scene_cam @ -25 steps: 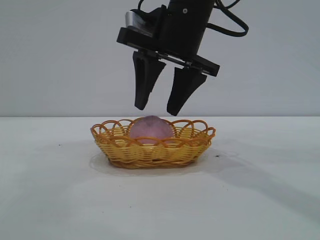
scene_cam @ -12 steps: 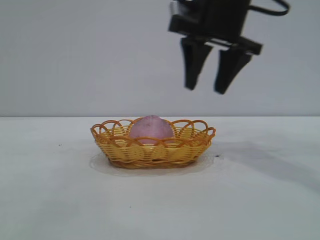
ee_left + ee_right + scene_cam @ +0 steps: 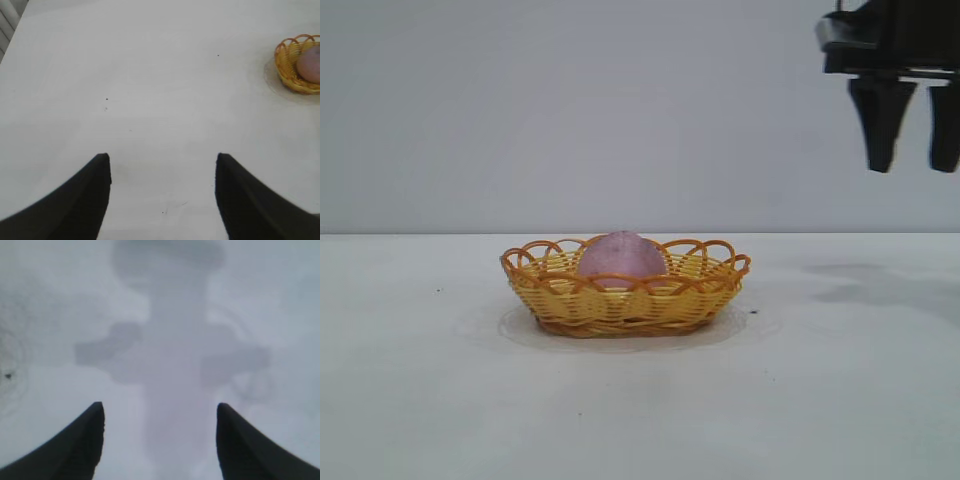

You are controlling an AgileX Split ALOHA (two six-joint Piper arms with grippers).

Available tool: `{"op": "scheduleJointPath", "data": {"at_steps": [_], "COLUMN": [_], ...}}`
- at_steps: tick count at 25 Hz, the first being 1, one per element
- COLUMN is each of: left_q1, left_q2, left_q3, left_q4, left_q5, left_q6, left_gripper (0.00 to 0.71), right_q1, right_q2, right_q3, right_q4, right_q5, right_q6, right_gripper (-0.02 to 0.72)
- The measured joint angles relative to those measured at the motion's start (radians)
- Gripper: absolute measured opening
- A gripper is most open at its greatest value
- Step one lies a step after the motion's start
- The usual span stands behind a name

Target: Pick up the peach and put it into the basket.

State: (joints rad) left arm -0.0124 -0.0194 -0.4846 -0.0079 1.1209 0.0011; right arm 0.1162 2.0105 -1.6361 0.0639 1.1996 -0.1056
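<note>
1. The peach (image 3: 622, 257) is seen seated inside the basket (image 3: 625, 305), its top rising just above the orange looped rim.
2. The basket is set on the white table (image 3: 440, 400), near mid-table in the exterior view.
3. The right tool (image 3: 912, 125) is held high at the right edge of that view, well apart from the basket; its fingers are spread wide and nothing is gripped.
4. A blurred shadow of the right arm is cast on the table below it, as seen from the right wrist.
5. The left tool (image 3: 162, 197) is seen from its wrist over bare table, fingers wide, empty; basket and peach are seen far off.
</note>
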Motion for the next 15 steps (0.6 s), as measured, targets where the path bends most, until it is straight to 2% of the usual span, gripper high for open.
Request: {"op": "scheduleJointPath", "data": {"at_steps": [5,15], "left_q1": [0.0,0.0], "left_q2": [0.0,0.0], "left_q3": [0.0,0.0], "left_q4": [0.0,0.0], "left_q5": [0.0,0.0], "left_q6": [0.0,0.0], "left_gripper": [0.397,0.397], "right_q1": [-0.077,-0.081], "right_q2": [0.0,-0.108], "right_q3": [0.0,0.0], "right_q4": [0.012,0.026], "right_q5": [0.018,0.028], "right_q6": [0.004,0.02], "right_gripper": [0.419,0.419]}}
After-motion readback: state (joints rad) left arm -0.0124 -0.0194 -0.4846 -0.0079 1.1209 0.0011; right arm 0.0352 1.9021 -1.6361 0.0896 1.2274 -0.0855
